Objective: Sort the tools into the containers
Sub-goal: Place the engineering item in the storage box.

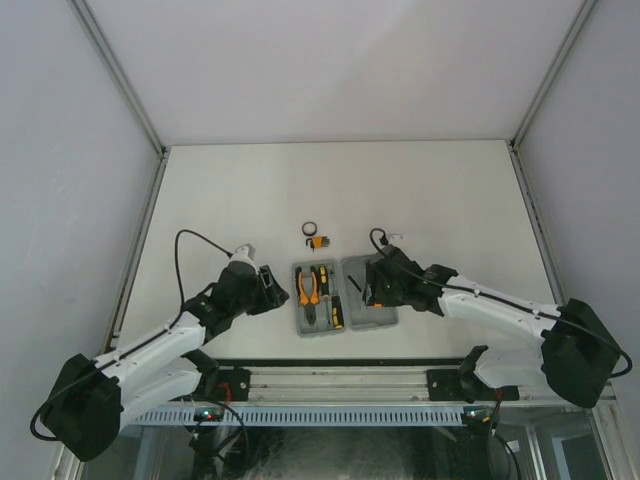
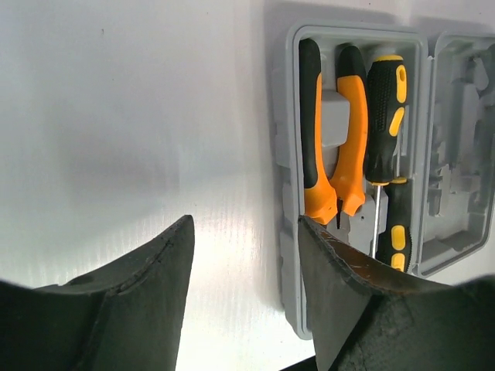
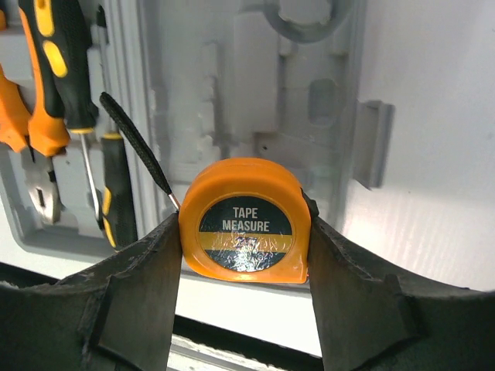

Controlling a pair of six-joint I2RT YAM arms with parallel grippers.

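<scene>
Tape measure (image 3: 246, 230) is being gripped tight by right gripper (image 3: 244, 259) over right half of grey tool case (image 3: 255, 85); left gripper (image 2: 246, 247) is hanging wide apart, holding nothing, just beside the case's left edge.

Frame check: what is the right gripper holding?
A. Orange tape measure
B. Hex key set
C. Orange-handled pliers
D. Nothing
A: in the right wrist view the tape measure, its label readable, sits clamped between the fingers of the right gripper, in front of the grey case.
</scene>
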